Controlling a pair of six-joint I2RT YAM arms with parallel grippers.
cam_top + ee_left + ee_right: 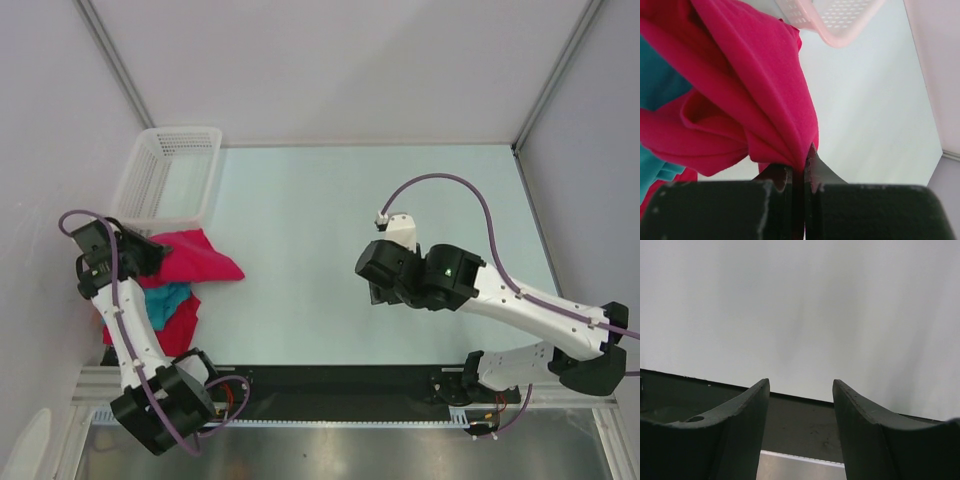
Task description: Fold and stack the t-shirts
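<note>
My left pincer (802, 162) is closed tight on a fold of the crimson t-shirt (760, 85). The cloth spreads from the tips toward 11 o'clock, with the teal t-shirt (655, 75) at 9 o'clock. My right pincer (801, 390) stands wide, holding nothing, above the table (800, 315).

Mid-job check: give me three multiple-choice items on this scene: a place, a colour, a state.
1. The white basket sits: A) at the table's far left B) near right C) centre.
2. The one non-red shirt is: A) yellow B) teal C) black.
3. The left jaws are: A) wide open B) out of view C) shut on the crimson shirt.
Answers: 1 A, it stands by the left wall; 2 B, the teal shirt peeks out between red cloth; 3 C, the left wrist view shows cloth pinched between them.
</note>
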